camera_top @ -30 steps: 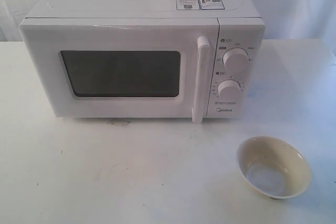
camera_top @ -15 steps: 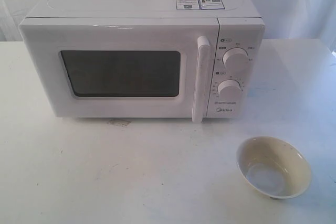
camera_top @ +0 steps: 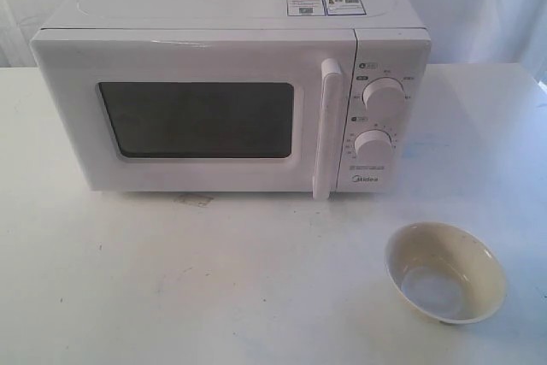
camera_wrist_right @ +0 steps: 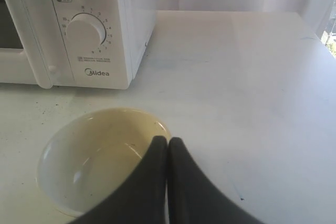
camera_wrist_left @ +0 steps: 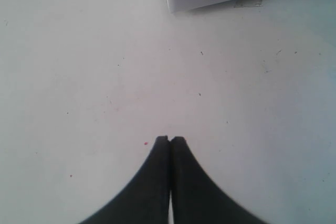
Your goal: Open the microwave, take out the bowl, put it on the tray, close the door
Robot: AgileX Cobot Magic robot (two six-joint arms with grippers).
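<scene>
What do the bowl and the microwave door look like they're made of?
Bowl: probably glazed ceramic, perhaps melamine; glossy cream inside with faint specks and a sheen at the bottom.
Door: smooth white painted metal or plastic, hard to tell which. Its window looks like dark tinted glass, and the handle like moulded plastic.

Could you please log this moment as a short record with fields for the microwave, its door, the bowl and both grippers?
microwave: stands on the white table
door: closed
bowl: upright on the table, outside the microwave, in front of its knob side, looks empty
left gripper: shut, holding nothing, over bare table
right gripper: shut, holding nothing, close to the bowl
</scene>
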